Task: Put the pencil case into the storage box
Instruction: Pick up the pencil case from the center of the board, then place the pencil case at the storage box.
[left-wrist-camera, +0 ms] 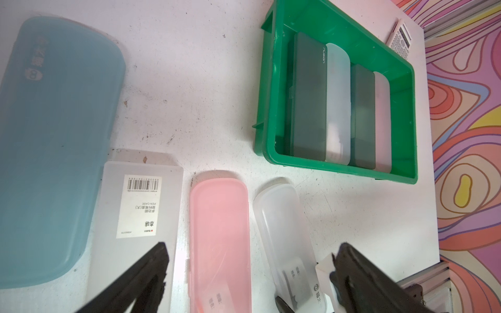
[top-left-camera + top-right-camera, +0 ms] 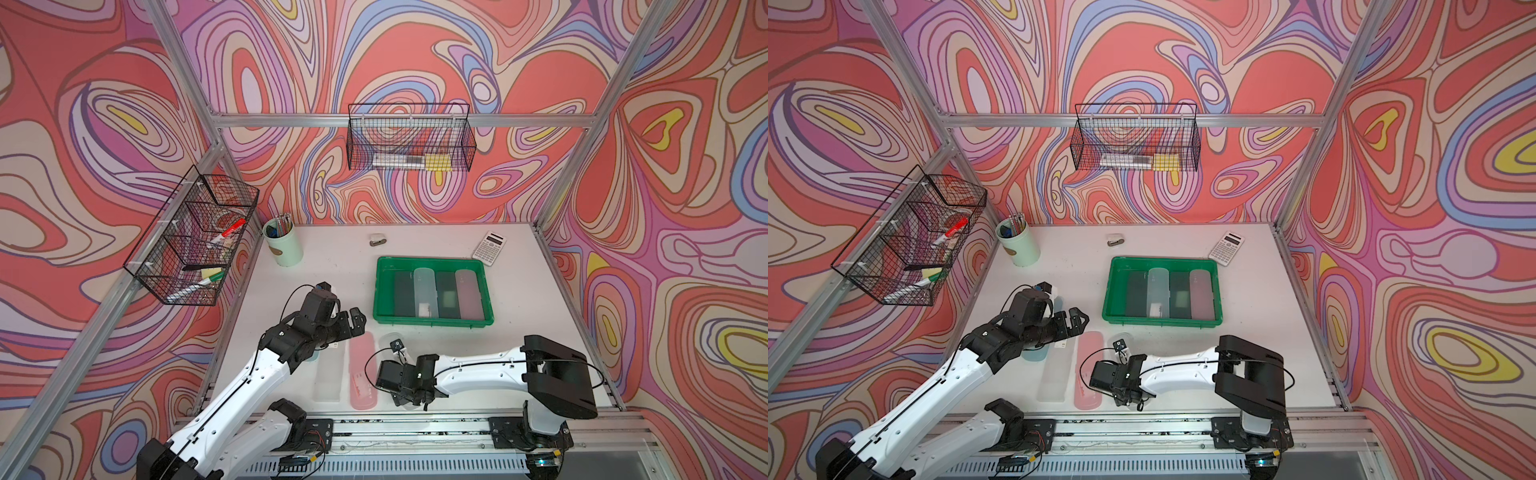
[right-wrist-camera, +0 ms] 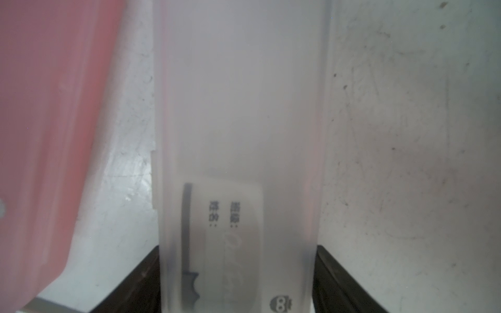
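A frosted clear pencil case lies on the white table near the front. My right gripper points down over its near end, with one black finger against each long side, shut on it. Only the case's far end shows past the gripper in a top view. The storage box is a green tray further back with several cases lying side by side in it. My left gripper hangs open above the table to the left, holding nothing; in a top view its fingers point toward the box.
A pink case, a frosted rectangular case and a blue case lie left of the held one. A pen cup, a small stapler-like item and a calculator stand at the back. Wire baskets hang on the walls.
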Robot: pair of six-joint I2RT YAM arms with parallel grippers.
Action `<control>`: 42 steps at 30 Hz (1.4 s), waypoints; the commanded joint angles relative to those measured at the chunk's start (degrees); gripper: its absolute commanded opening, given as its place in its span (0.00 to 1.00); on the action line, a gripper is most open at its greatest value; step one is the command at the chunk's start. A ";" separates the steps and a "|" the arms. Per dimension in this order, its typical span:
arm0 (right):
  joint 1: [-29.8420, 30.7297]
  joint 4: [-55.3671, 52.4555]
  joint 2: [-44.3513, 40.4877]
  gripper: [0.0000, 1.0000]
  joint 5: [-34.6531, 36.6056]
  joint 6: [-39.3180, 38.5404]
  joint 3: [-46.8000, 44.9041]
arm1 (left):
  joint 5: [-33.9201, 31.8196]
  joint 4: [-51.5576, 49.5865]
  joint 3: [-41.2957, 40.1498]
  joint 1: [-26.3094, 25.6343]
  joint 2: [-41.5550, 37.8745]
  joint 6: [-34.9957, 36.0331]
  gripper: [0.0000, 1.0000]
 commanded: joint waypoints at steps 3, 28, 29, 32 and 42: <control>0.96 -3.14 -1.61 0.74 4.01 -3.08 0.56 | -1.74 -2.02 -0.22 -0.22 -1.55 -0.72 0.99; -1.79 -12.52 -25.58 0.62 11.19 -8.17 2.90 | 0.09 -0.24 17.01 -0.35 5.57 1.88 0.97; -3.04 -12.88 -25.70 0.62 11.32 -8.19 3.59 | 0.51 -0.11 18.64 -0.44 7.22 2.29 0.97; -8.23 -12.81 -26.22 0.61 11.11 -10.13 5.13 | 1.68 0.43 24.06 -1.31 12.84 3.31 0.97; -32.21 -0.37 -22.13 0.58 -1.27 -22.11 5.81 | 3.58 11.12 28.47 -6.02 24.89 2.51 0.97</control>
